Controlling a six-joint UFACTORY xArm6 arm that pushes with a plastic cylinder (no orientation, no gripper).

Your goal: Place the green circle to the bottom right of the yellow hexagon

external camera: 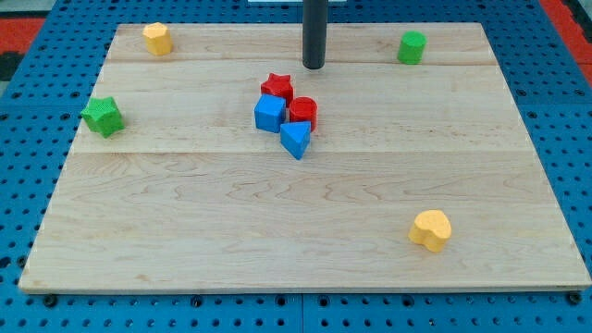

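The green circle (412, 46) stands near the view's top right of the wooden board (185, 222). The yellow hexagon (157, 38) sits at the view's top left corner. My tip (314, 67) is near the top middle, left of the green circle by about a hundred pixels and touching no block. It stands just above and to the right of the red star (277, 88).
A cluster lies at the board's middle: the red star, a blue cube (269, 113), a red cylinder (303, 112) and a blue triangle (296, 139). A green star (103, 116) sits at the left edge. A yellow heart (431, 229) lies at the bottom right.
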